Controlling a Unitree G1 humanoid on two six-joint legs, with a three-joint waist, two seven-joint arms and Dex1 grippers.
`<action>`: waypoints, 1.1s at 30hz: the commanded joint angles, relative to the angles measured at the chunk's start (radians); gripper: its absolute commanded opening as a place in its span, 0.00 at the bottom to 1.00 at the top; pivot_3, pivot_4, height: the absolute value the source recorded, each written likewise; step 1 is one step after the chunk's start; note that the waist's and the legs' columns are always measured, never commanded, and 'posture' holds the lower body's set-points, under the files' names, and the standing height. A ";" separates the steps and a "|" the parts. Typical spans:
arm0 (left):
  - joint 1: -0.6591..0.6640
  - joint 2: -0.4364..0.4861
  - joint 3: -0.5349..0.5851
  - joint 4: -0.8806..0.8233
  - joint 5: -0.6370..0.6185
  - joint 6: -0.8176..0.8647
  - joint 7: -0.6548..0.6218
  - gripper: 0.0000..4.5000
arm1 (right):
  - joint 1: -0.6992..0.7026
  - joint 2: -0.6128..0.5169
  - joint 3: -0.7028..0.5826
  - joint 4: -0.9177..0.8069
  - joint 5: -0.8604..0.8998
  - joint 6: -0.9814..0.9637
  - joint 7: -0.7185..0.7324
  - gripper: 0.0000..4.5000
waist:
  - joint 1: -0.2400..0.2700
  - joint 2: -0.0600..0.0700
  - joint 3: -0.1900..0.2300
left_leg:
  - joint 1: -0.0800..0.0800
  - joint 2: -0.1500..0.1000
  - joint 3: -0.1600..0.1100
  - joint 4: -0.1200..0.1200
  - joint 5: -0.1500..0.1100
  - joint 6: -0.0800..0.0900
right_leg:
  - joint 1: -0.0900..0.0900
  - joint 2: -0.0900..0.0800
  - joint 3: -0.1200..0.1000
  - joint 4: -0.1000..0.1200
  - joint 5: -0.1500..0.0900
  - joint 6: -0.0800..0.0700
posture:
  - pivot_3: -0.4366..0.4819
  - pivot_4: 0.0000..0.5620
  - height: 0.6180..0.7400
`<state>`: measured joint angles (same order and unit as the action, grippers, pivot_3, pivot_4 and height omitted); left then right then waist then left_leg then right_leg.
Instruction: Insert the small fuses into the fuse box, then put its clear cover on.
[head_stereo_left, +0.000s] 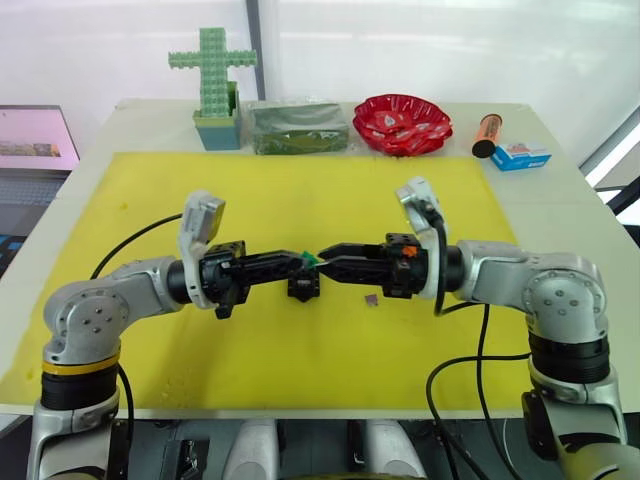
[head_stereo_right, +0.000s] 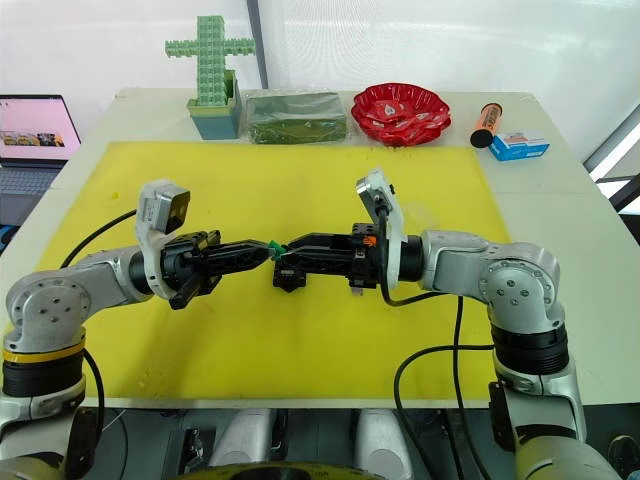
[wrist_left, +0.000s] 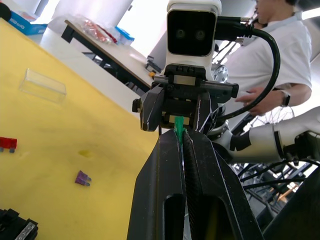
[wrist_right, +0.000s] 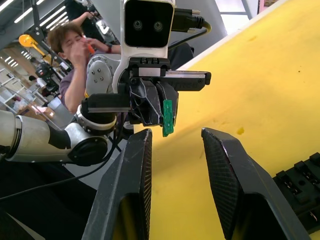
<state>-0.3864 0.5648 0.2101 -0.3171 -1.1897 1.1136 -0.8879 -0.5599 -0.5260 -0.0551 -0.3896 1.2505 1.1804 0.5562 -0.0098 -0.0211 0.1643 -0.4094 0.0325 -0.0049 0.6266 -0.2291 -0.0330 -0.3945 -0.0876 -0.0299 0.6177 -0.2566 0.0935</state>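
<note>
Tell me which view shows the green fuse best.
The right wrist view: the green fuse hangs side-on, its full length clear, pinched in the left gripper. The left wrist view shows just its tip; the eye views show a green speck.

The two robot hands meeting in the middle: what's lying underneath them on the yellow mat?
The black fuse box sits just below the left gripper, which pinches the green fuse. A purplish fuse lies under the open right gripper. The box's slots are partly covered.
</note>
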 joint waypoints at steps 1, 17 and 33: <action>-0.011 0.001 0.007 -0.009 -0.032 -0.019 0.006 0.00 | -0.027 0.014 -0.007 -0.022 0.037 -0.011 -0.011 0.36 | 0.000 0.000 0.000 | 0.000 0.000 0.000 0.000 0.000 0.000 | 0.000 0.000 0.000 0.000 0.000 0.000 | 0.48 0.27 1.00; -0.004 0.013 0.002 -0.016 -0.046 -0.024 0.013 0.00 | -0.036 0.024 0.003 -0.022 0.076 -0.013 -0.049 0.00 | 0.000 0.000 0.000 | 0.000 0.000 0.000 0.000 0.000 0.000 | 0.000 0.000 0.000 0.000 0.000 0.000 | 0.48 0.27 1.00; 0.055 0.090 -0.019 -0.042 0.027 -0.058 -0.041 0.39 | -0.014 -0.015 0.009 -0.020 0.038 -0.026 0.003 0.00 | -0.001 0.000 0.000 | 0.000 0.000 0.000 -0.002 0.000 0.000 | -0.001 0.000 0.000 -0.001 0.000 0.000 | 0.48 0.27 1.00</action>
<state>-0.3345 0.6399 0.1846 -0.3265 -1.1774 1.0839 -0.9081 -0.5684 -0.5327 -0.0435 -0.3880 1.2938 1.1719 0.5407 -0.0108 -0.0208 0.1645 -0.4097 0.0327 -0.0044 0.6241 -0.2292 -0.0329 -0.3958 -0.0877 -0.0298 0.6157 -0.2569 0.0928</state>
